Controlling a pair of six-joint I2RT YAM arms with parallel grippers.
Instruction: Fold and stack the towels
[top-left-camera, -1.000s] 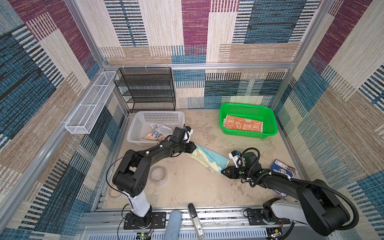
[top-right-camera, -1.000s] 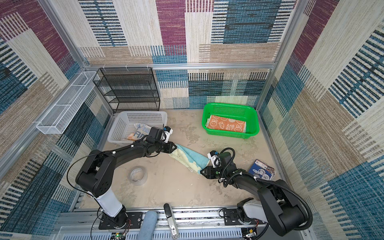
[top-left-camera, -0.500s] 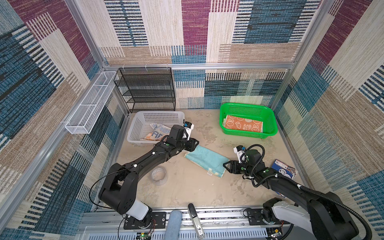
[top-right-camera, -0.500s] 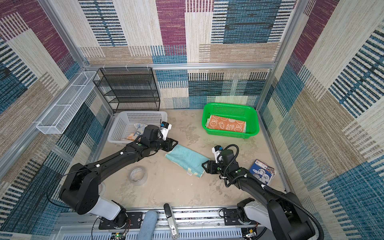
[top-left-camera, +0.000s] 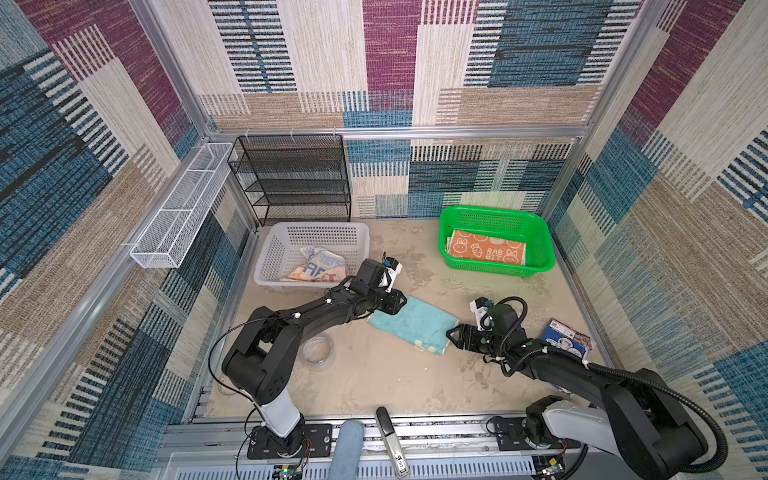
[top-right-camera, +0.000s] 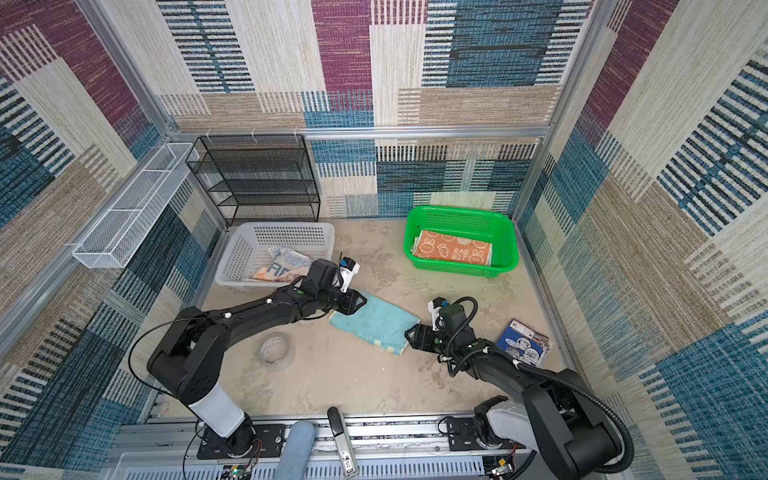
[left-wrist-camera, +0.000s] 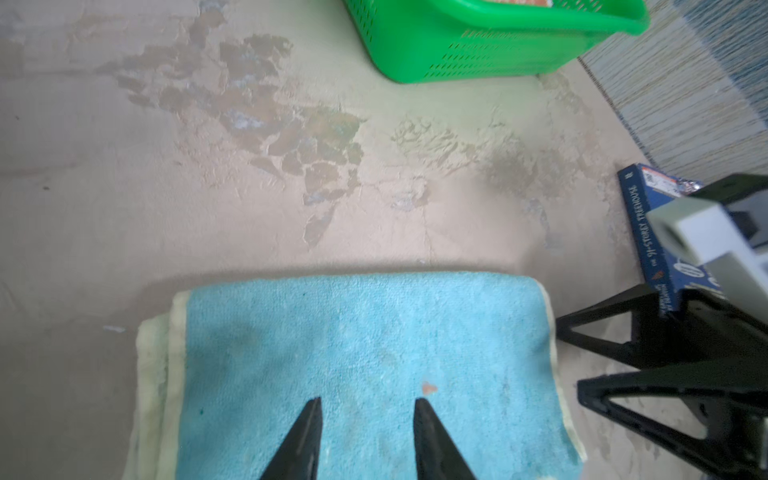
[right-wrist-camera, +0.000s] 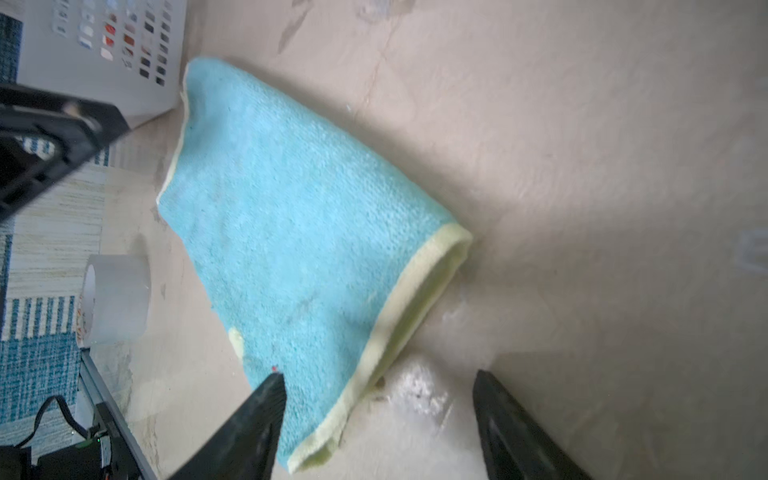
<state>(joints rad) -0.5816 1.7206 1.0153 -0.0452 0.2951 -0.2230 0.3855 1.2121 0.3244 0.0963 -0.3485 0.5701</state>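
Far left of the left gripper (top-left-camera: 398, 301), a wire tray (top-left-camera: 178, 208) hangs on the wall, and a black rack (top-left-camera: 295, 178) stands at the back. Just behind that gripper and to its left sits the white basket (top-left-camera: 320, 226), with a crumpled cream towel (top-left-camera: 320, 266) inside. A tape roll (top-left-camera: 318, 353) lies on the table (top-left-camera: 374, 382) on the near side of the left arm, well back from its tips.

The left gripper sits low over the far-left end of the teal towel (top-left-camera: 411, 324). In its wrist view the fingers (left-wrist-camera: 309, 432) stand a narrow gap apart. The teal pile shows between them and they grip nothing. Whether the tips touch the cloth I cannot tell.

The teal towel lies folded and flat on the table between the two grippers, and pale yellow edging shows along its sides. It is outside both baskets.

The right gripper (top-left-camera: 453, 334) is at the towel's near-right corner and faces the left one across the cloth. Its jaws are wide apart. In its wrist view one finger (right-wrist-camera: 257, 407) is over the yellow-edged corner and the other is over bare table, with nothing held between them.

Beyond the right gripper, toward the back wall, stands the green basket (top-left-camera: 494, 212). An orange towel (top-left-camera: 484, 249) lies folded flat in it, with white bunnies and "RAB BIT" facing up. Right of the right gripper, near the side wall, a blue book (top-left-camera: 567, 336) lies on the table.
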